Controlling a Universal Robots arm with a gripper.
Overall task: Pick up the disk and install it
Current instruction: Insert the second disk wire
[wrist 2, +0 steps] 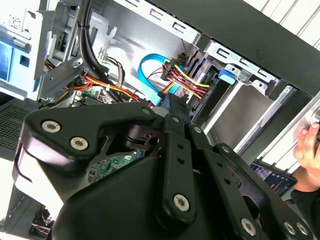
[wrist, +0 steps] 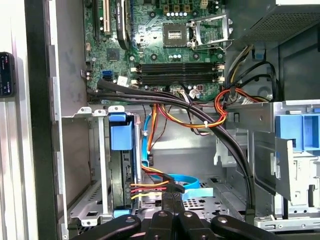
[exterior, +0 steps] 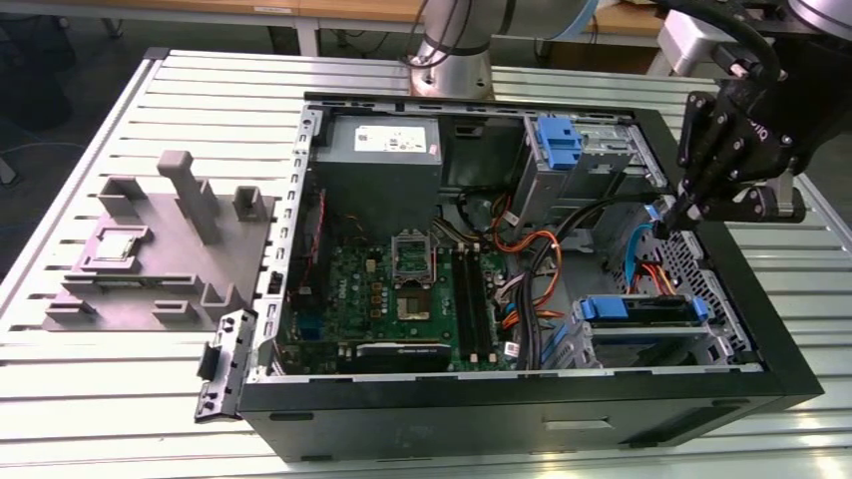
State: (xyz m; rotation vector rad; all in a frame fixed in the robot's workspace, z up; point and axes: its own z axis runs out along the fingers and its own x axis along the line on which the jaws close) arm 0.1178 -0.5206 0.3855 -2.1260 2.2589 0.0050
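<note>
Disk [exterior: 641, 309] w/ blue rails sits edge-up in the drive cage at the PC case [exterior: 533, 409] corner, exterior view's right; looks seated, power & data cables plugged at its end, so install appears done or nearly. Claw [exterior: 661, 226] hangs just above case interior near the cage, fingertips pressed together, gripping nothing. Case lies open on slatted table [exterior: 120, 399] for top access.

Some lettering on the gripper, a label on the power supply.
</note>
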